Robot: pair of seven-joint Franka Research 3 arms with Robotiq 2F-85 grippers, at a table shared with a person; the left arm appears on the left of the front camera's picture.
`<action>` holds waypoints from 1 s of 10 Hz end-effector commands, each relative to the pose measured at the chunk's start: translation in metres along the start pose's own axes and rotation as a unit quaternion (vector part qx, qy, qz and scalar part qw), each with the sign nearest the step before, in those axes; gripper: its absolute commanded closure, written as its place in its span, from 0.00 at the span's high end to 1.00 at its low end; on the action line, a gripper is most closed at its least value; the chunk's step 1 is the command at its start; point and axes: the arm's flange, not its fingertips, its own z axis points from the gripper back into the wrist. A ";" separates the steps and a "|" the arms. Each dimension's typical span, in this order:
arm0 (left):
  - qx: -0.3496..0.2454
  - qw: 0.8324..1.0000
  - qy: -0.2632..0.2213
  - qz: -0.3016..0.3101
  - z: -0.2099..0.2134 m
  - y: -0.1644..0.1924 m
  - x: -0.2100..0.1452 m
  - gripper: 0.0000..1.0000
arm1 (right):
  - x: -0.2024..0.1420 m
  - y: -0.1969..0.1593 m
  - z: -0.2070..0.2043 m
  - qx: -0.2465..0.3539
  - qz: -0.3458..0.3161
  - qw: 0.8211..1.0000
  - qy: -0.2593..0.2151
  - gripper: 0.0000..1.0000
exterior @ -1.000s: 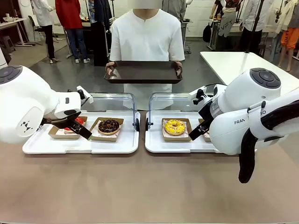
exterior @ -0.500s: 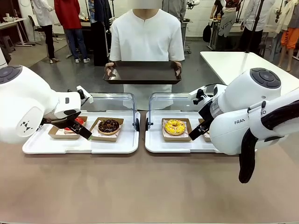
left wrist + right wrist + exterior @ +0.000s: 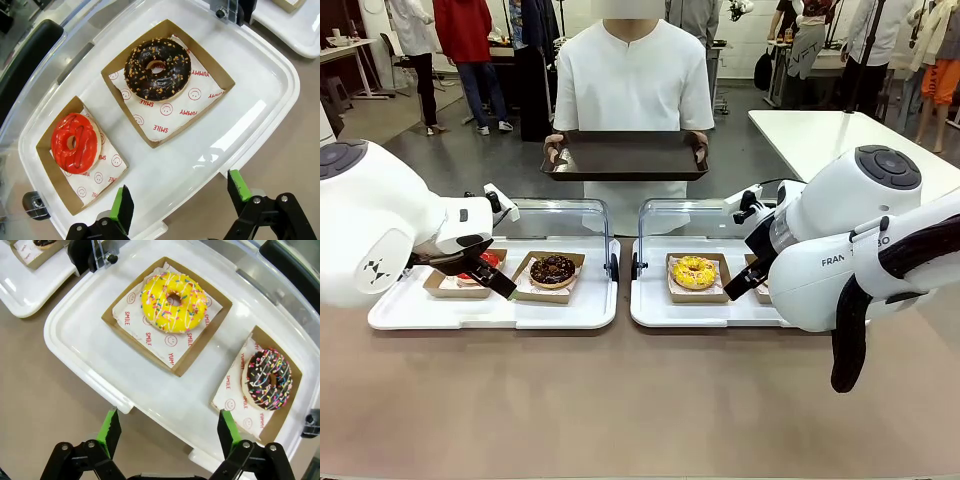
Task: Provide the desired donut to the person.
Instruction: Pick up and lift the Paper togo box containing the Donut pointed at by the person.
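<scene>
While right fingers (image 3: 111, 432) gape, yellow donut (image 3: 173, 302) beyond, untouched

White trays (image 3: 570, 312) side by side on tan table (image 3: 620, 400), clear lids (image 3: 555, 220) seemingly raised, white table (image 3: 820, 135) beyond

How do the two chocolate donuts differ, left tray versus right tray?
The left tray's chocolate donut is topped with chopped nut bits; the right tray's chocolate donut has rainbow sprinkles and white drizzle. The first neighbours a red donut, the second a yellow donut. Both sit in paper-lined cardboard boxes.
</scene>
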 end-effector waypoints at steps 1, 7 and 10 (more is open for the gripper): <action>0.000 1.000 0.000 0.000 0.000 0.000 0.000 1.00 | 0.000 0.000 0.000 0.000 0.000 1.000 0.000 1.00; -0.005 0.998 0.054 -0.025 0.098 -0.003 0.023 1.00 | 0.019 0.004 0.084 0.003 -0.006 0.998 0.067 1.00; -0.007 0.998 0.062 -0.033 0.187 0.013 0.045 1.00 | 0.048 -0.002 0.190 0.003 -0.009 0.990 0.142 1.00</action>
